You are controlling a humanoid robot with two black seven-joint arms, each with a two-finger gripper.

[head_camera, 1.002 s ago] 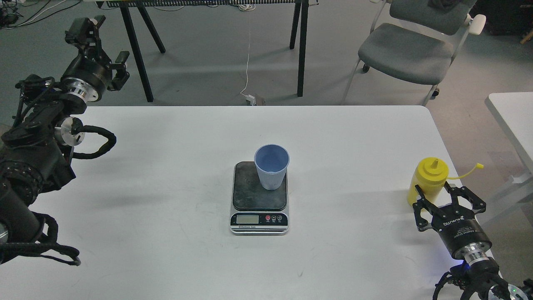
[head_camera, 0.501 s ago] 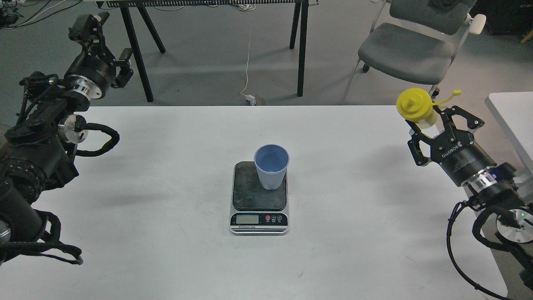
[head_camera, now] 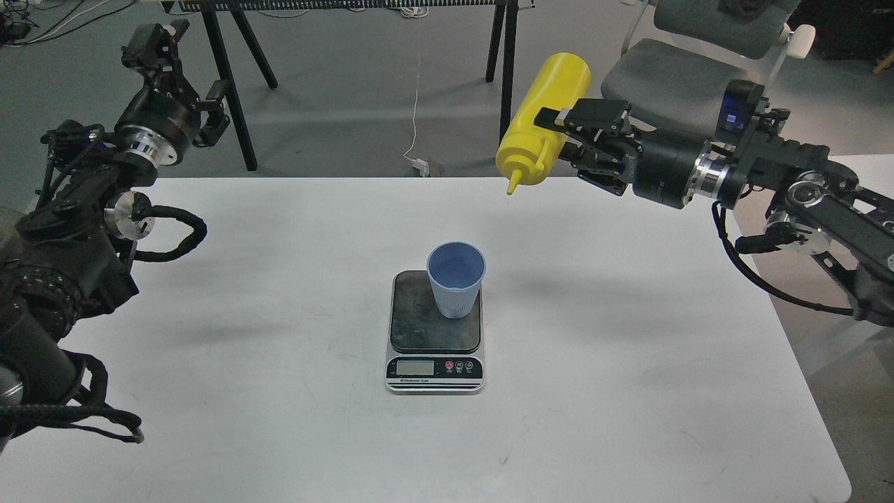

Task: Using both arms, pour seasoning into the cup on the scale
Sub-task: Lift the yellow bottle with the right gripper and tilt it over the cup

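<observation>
Your left black claw gripper (head_camera: 183, 80) hangs with fingers spread, holding nothing, past the white table's (head_camera: 279, 419) far-left corner. At centre, the ribbed light-blue cup (head_camera: 456, 279) stands on the flat grey-topped kitchen scale (head_camera: 434, 332). Up right, your right gripper (head_camera: 567, 133) clamps the bright yellow plastic squeeze bottle (head_camera: 545, 119), tipped nozzle-down.

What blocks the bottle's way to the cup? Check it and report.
Nothing visible does. The yellow bottle, gripped in the right tool with its nozzle tipped down, hangs up and right of the blue cup on the scale; only bare table between.
</observation>
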